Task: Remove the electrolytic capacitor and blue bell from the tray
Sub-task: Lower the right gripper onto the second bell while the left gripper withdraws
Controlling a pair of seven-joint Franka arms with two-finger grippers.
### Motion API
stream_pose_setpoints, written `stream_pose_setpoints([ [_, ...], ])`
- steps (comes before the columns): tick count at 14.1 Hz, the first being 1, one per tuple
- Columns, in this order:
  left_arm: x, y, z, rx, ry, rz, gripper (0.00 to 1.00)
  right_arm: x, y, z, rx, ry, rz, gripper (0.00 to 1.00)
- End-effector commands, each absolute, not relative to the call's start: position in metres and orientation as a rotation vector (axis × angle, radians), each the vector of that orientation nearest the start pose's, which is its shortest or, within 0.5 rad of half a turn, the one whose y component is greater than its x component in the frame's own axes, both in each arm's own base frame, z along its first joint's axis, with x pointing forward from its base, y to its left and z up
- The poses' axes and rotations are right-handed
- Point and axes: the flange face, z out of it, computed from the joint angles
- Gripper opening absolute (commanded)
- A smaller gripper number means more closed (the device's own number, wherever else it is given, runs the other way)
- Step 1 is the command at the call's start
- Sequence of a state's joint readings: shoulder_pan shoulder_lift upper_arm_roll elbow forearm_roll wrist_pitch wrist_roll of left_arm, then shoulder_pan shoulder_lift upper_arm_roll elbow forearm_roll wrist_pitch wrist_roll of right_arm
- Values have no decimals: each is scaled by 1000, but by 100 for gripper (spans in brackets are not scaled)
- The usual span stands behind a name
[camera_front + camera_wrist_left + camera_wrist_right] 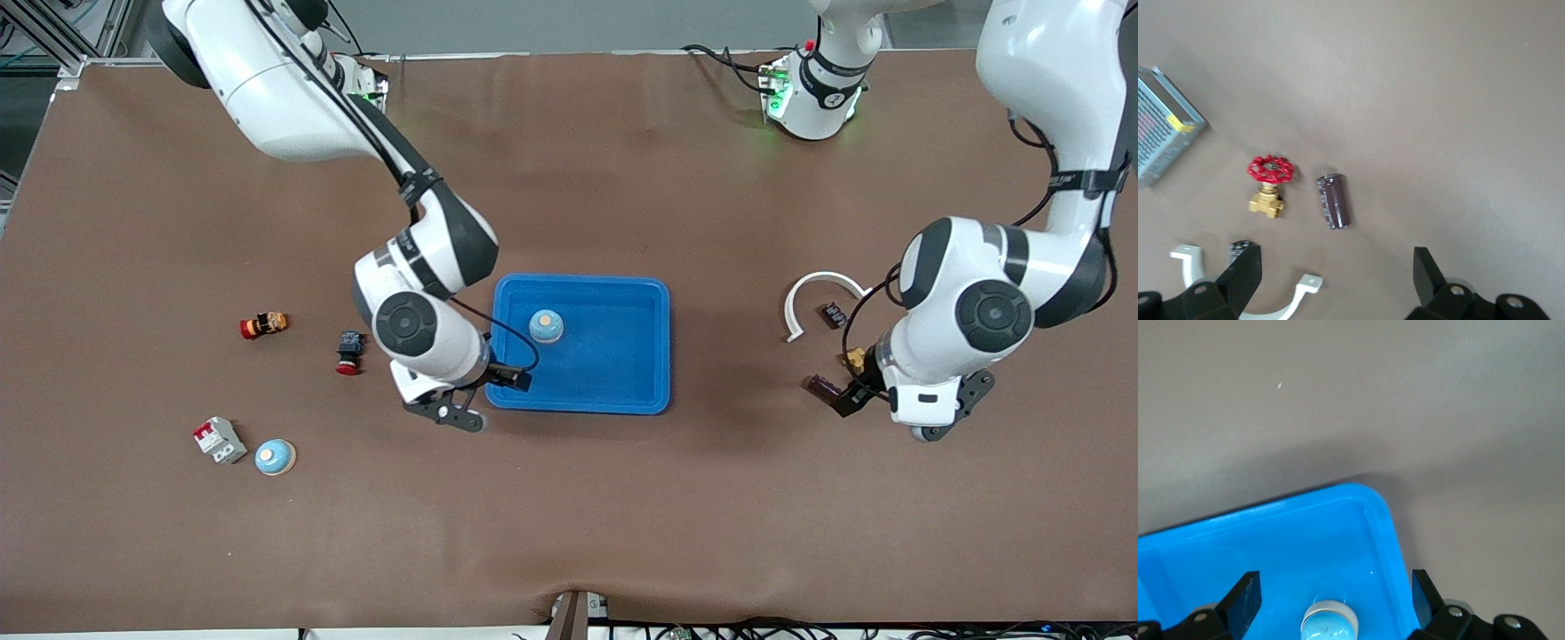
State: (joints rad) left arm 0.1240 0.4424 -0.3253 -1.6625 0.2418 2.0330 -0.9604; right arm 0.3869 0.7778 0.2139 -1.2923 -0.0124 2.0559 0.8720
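the capacitor (1334, 201), a dark brown cylinder, lies on its side on the bare brown table (569, 498) at the left arm's end, just beside a small brass valve (1269, 187) with a red handwheel. the left gripper (1338, 280) hangs over this spot with its jaws spread wide and released, holding nothing; the capacitor sits clear of both black fingers (1245, 277). in the front view the left gripper (925, 418) shows well above the table near the same small parts, with the capacitor (822, 386) partly tucked under it.

a white curved bracket (822, 298) lies on the table a little farther from the front camera than the capacitor, and a second small dark part (834, 313) rests beside it. a grey box with a printed label (1161, 127) shows at the edge of the left wrist view.

the bell (546, 326), pale blue with a light cap, stands inside the blue tray (622, 391) in the middle of the table. the right gripper (1336, 600) hovers over the tray's corner on the right arm's side, jaws spread and released, with the bell (1329, 621) showing between the fingers but not touched. in the front view the right gripper (449, 411) sits at the tray's edge.

toward the right arm's end lie a second blue bell (275, 457), a white and red breaker (219, 439), a red-capped push button (349, 352) and an orange and red part (264, 325).
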Motion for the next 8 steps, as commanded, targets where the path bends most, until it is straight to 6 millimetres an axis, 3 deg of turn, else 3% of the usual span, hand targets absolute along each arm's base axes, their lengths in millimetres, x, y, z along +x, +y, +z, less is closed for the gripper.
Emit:
stream_pose_setpoints([
  [1, 643, -76, 404, -2928, -856, 8, 100, 615, 401, 285, -2998, 527, 94, 100],
  [4, 632, -59, 446, -2994, -770, 23, 100, 593, 419, 274, -2981, 527, 65, 100],
  [8, 615, -52, 499, -3007, -635, 49, 100, 572, 436, 254, -2970, 502, 48, 100],
])
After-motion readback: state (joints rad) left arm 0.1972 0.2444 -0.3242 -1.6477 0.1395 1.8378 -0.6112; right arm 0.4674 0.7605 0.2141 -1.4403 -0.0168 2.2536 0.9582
